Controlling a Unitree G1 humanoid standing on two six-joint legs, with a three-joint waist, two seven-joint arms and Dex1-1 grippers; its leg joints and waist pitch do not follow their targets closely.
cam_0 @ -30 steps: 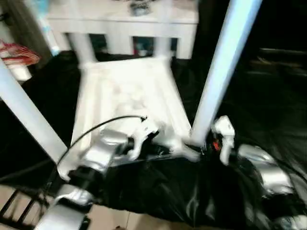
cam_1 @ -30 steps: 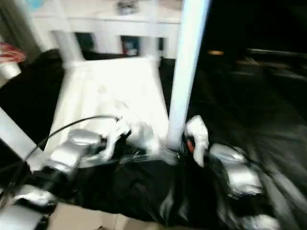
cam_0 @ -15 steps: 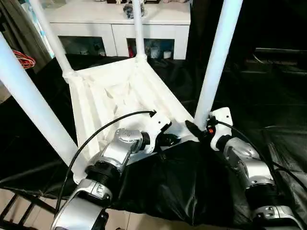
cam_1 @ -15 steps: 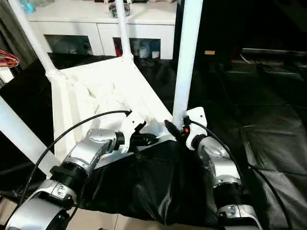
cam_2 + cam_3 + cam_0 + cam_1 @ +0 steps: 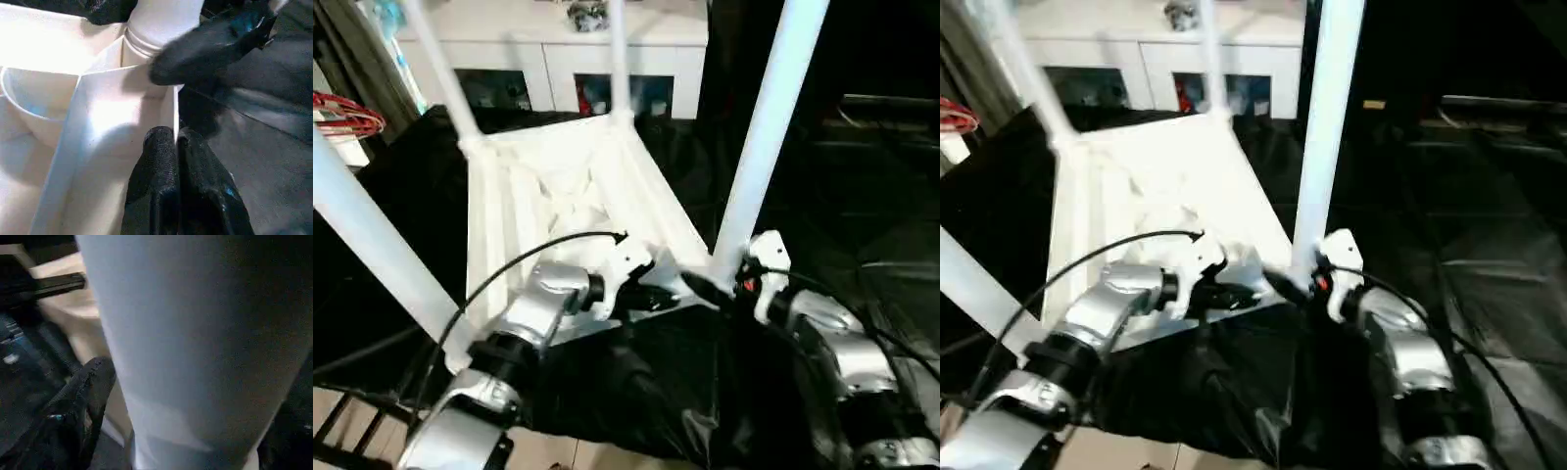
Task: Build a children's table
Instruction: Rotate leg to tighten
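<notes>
While the children's table [image 5: 570, 191] lies upside down on black sheeting [image 5: 646, 392] with four legs up: final leg check.
Left tool [image 5: 176, 147]: fingers closed on the tabletop's rim wall just beside the near-right corner socket. Right tool [image 5: 710, 291]: at the foot of the near-right leg [image 5: 766, 127]; one finger [image 5: 93, 387] lies beside the tube, and whether it grips cannot be told. Judged step: seating that leg. Next move calls for both tools drawing clear, then turning the table upright.
</notes>
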